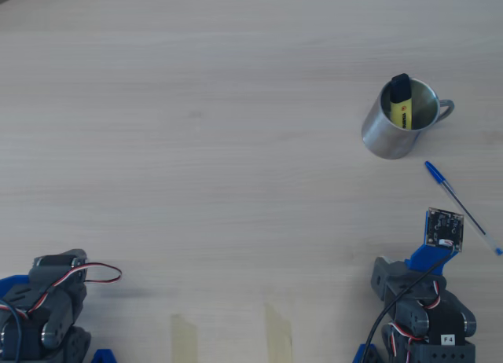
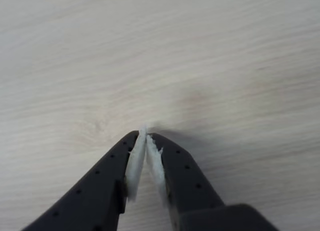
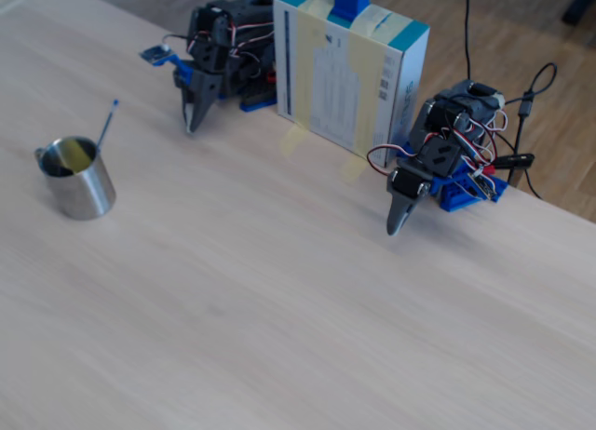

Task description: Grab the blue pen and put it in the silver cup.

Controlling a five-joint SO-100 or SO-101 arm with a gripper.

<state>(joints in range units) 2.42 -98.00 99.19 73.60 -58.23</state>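
Note:
The silver cup stands at the right of the overhead view, handle to the right, with a yellow highlighter inside. The blue pen lies flat on the table just below-right of it, cap end toward the cup. In the fixed view the cup is at the left and the pen lies behind it. My gripper points down at the table, left of the pen from overhead and apart from it. In the wrist view the gripper is shut, nothing between its white pads, over bare wood; pen and cup are out of that view.
A second arm rests folded at the far table edge, seen at lower left from overhead. A white box with blue trim stands between the two arms. Tape strips mark the far edge. A cable trails off the table.

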